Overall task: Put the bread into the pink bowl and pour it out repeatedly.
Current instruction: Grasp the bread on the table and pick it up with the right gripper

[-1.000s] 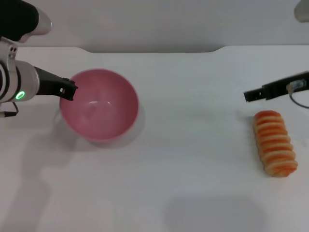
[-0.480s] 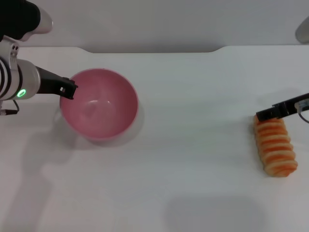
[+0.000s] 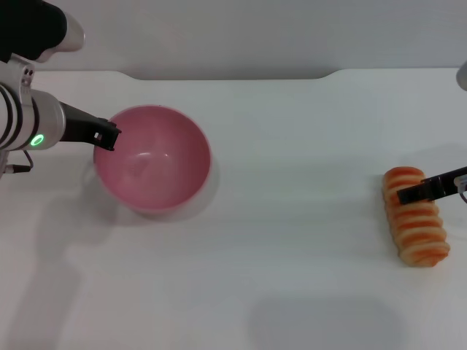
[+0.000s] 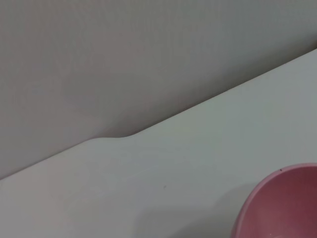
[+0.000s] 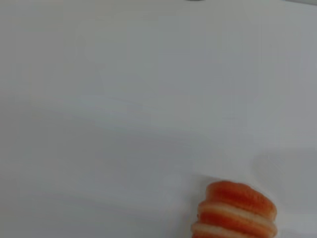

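The left gripper (image 3: pixel 108 135) is clamped on the pink bowl (image 3: pixel 152 158) rim near the worktop (image 3: pixel 292 219) left edge. The right gripper (image 3: pixel 406 194) is seen over the bread (image 3: pixel 416 226) by the right edge; its opening cannot be told.

A glossy pink bowl (image 3: pixel 152 157); golden-tan bread (image 3: pixel 417 227) banded with orange-brown ridges; white table (image 3: pixel 292 240).

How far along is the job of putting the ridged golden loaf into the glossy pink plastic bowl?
Done: nothing visible yet; the glossy pink plastic bowl is empty. In hand: the left gripper sits at the bowl's rim, and the right gripper is over the ridged golden-tan bread loaf lying on the white table. Left: gripping, dropping it in.
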### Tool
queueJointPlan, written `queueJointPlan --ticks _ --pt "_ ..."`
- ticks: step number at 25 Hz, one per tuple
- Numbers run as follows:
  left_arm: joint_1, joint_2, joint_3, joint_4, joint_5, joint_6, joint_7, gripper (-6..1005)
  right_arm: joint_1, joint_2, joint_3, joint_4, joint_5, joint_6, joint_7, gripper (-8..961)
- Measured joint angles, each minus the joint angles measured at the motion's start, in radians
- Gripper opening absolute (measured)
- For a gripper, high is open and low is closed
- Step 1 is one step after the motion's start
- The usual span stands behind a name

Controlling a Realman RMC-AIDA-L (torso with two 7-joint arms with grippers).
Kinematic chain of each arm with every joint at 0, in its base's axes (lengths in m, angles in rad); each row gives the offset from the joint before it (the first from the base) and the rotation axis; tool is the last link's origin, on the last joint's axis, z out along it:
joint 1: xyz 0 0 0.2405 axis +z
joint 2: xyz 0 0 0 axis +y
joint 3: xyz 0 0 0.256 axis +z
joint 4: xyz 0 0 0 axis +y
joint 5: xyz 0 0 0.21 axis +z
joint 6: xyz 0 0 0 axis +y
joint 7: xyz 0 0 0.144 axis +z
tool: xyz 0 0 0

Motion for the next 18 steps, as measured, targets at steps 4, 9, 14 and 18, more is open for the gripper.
queueJointPlan --ticks 4,9,14,18 --pt "-0.001 0.000 0.000 0.000 0.000 0.002 0.000 44 -0.004 0.000 -0.001 0.028 0.005 -0.029 0.000 834" --pt "-0.002 0.000 0.001 0.000 0.000 0.002 0.000 44 -0.003 0.001 -0.022 0.051 0.028 -0.064 0.000 834" --pt "-0.004 0.000 0.003 0.000 0.000 0.003 0.000 44 0.006 0.002 -0.034 0.103 0.030 -0.105 0.000 834" --pt "-0.004 0.001 0.002 0.000 0.000 0.003 0.000 43 0.007 0.002 -0.042 0.110 0.035 -0.115 -0.005 834"
